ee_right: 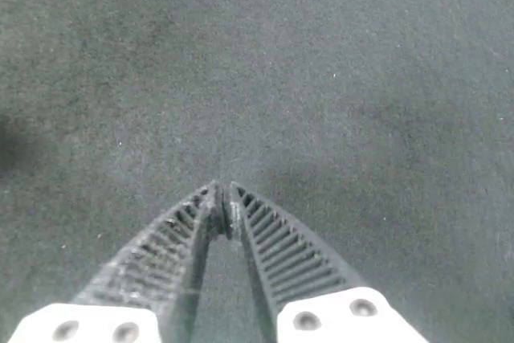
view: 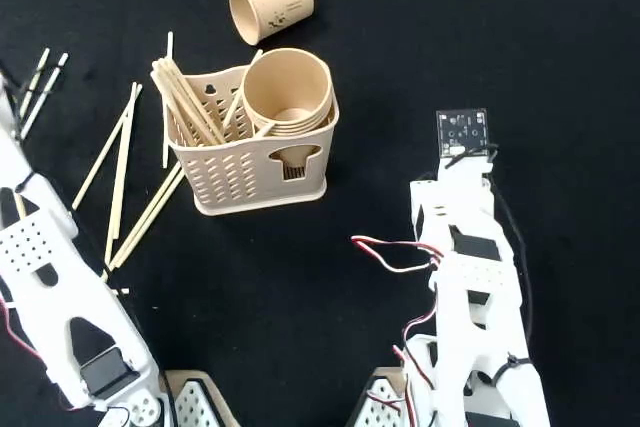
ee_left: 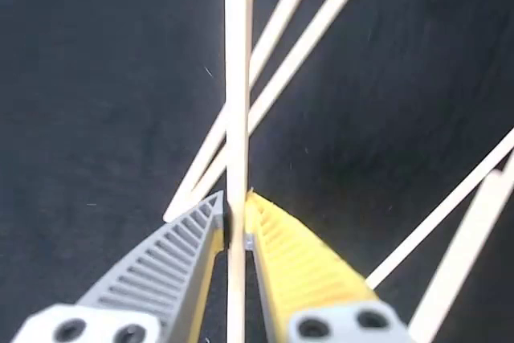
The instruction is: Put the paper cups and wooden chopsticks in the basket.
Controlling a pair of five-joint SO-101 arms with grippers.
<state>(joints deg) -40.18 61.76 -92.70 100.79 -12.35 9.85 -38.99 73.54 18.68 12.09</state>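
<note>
Fingers (ee_left: 293, 255) of the left gripper (ee_left: 237, 208), one grey and one yellow, are pressed together on two wooden chopsticks (ee_left: 237, 78). The sticks run straight through the narrow slit between their tips, carry on past them and also pass back between the two finger bases, so they lie along the line of the gripper. Beyond the tips, loose chopsticks (ee_left: 309, 42) lie crossed on the black table (view: 320, 287) below the held ones, and two more slant past on the yellow finger's side. From where the overhead camera looks, the left arm (view: 45, 277) stands at the table's left edge, with those scattered sticks between it and the basket (view: 250, 175). The basket sits upright toward the table's middle. It holds a stack of paper cups (view: 288, 92) in one half and a bundle of chopsticks (view: 185, 102) leaning out of the other. A further paper cup (view: 270, 7) lies on its side just behind the basket, apart from it. The right gripper (ee_right: 222, 198) has its two dark fingers closed tip to tip with nothing caught between them, poised over bare black cloth. Its arm (view: 465, 247) stretches out to the right of the basket, well apart from it.
</note>
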